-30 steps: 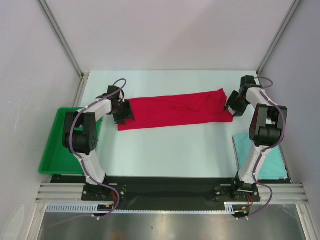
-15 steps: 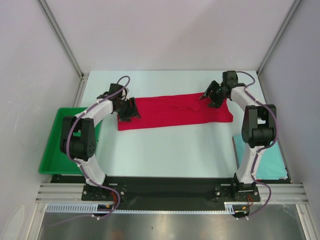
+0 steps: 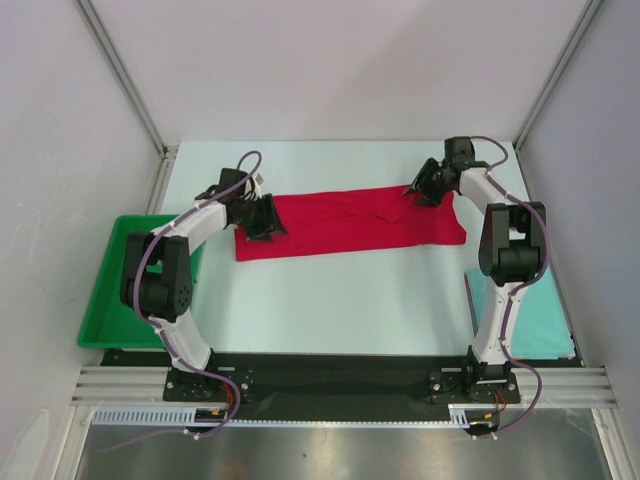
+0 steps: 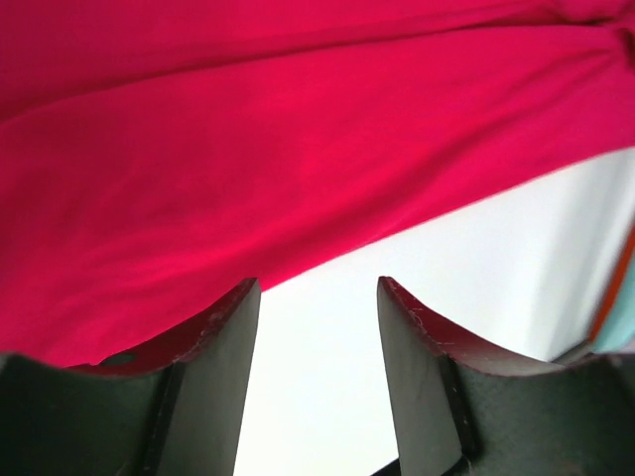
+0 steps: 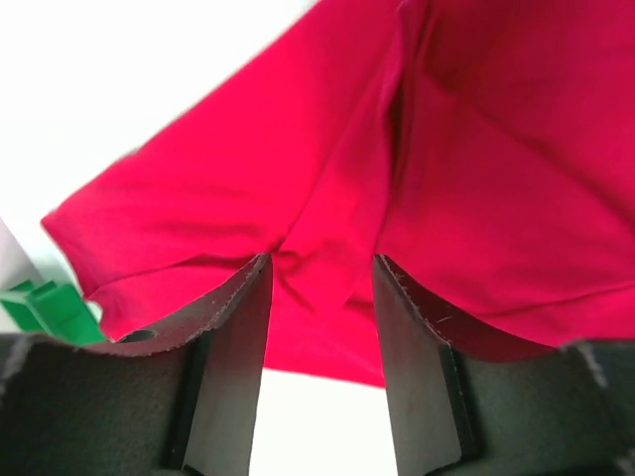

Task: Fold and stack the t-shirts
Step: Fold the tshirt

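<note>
The red t-shirt (image 3: pixel 350 222) lies across the far middle of the table as a long folded band. My left gripper (image 3: pixel 268 219) hovers at the band's left end; in the left wrist view it (image 4: pixel 316 297) is open and empty, over bare table beside the red cloth (image 4: pixel 248 149). My right gripper (image 3: pixel 416 189) is at the band's far right top edge; in the right wrist view it (image 5: pixel 319 273) is open, with the red cloth (image 5: pixel 397 169) just ahead between the tips. The teal t-shirt (image 3: pixel 535 318) lies folded at the near right.
A green plastic tray (image 3: pixel 112 290) sits on the table's left end. The table surface (image 3: pixel 340 300) is pale white. Grey walls and metal frame posts enclose the back and sides. The right arm's base stands next to the teal shirt.
My right gripper moved left from the shirt's right end to its far top edge. My left gripper shifted a little right over the shirt's left end.
</note>
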`<action>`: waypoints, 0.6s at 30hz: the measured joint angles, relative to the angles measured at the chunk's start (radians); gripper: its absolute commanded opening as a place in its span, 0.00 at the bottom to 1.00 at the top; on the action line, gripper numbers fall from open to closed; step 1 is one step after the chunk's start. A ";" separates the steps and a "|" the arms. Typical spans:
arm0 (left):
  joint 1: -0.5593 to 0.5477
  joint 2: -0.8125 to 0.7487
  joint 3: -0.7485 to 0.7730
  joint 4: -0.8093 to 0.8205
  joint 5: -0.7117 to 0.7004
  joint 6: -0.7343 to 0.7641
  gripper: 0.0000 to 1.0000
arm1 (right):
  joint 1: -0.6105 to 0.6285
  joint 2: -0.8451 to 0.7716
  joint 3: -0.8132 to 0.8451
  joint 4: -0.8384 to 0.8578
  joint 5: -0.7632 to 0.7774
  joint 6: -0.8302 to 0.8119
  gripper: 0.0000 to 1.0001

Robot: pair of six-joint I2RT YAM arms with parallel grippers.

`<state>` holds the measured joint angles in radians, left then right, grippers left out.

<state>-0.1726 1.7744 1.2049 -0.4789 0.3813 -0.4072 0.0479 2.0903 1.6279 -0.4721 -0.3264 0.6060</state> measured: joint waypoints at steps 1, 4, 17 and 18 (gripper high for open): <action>-0.005 0.000 -0.013 0.029 0.025 -0.008 0.58 | -0.004 0.009 0.008 -0.001 0.006 -0.005 0.51; -0.034 0.000 -0.043 0.097 0.082 -0.044 0.59 | -0.018 0.035 0.044 -0.002 0.025 -0.014 0.52; -0.258 0.103 -0.077 0.563 0.252 -0.378 0.61 | -0.102 0.121 0.196 0.006 0.022 -0.023 0.52; -0.270 0.122 -0.077 0.613 0.250 -0.412 0.58 | -0.106 0.129 0.206 0.008 0.021 -0.023 0.52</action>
<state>-0.4423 1.8961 1.1275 0.1345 0.6312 -0.8192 -0.0578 2.2196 1.8339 -0.4644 -0.3058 0.5831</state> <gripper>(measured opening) 0.622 0.526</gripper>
